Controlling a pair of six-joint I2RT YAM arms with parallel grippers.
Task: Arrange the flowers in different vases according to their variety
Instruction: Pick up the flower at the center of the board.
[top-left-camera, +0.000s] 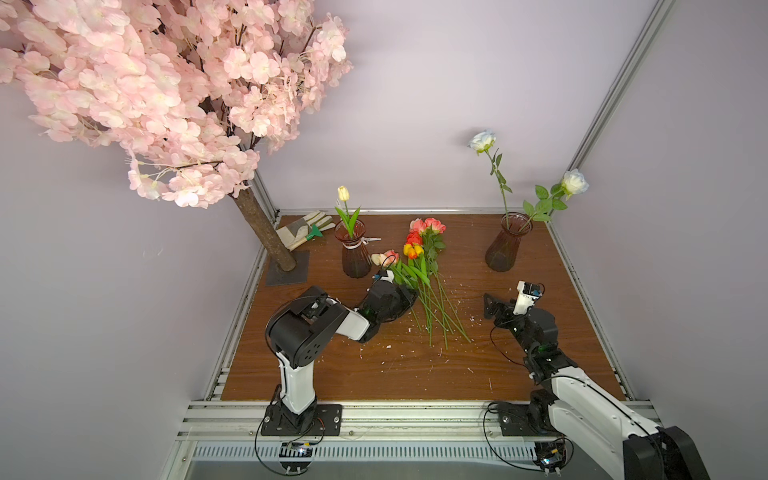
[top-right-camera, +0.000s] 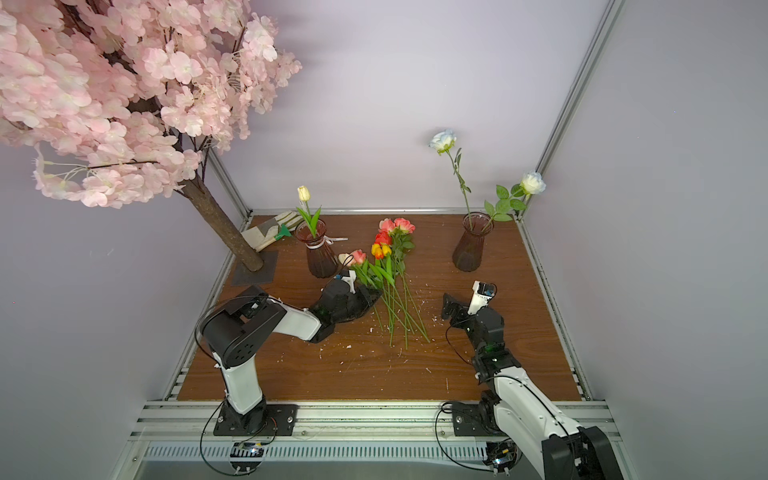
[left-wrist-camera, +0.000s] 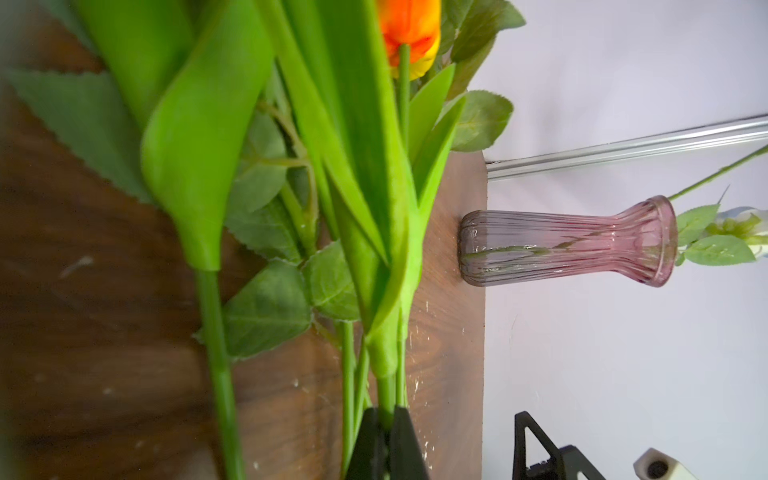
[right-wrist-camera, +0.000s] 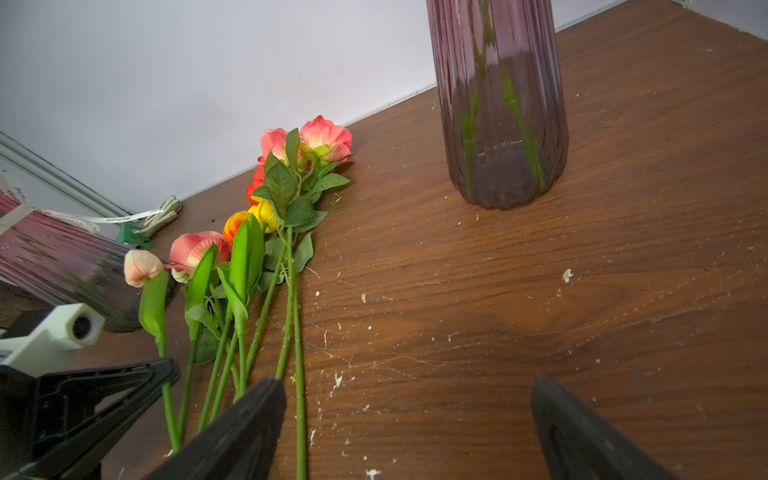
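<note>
In both top views, saw the ribboned vase (top-left-camera: 355, 257) holding one cream tulip (top-left-camera: 343, 193); found the loose flowers (top-left-camera: 419, 266) piled just beside it, and the plain vase (top-left-camera: 505, 249) with two white roses (top-left-camera: 483, 140) well apart from it, beyond the pile. In the left wrist view, caught the left gripper (left-wrist-camera: 386, 440) pinched tight on a green tulip stem (left-wrist-camera: 386, 388). In the right wrist view, found the right gripper (right-wrist-camera: 409, 419) gaping wide, gripping nothing, well apart from the ribboned vase
</note>
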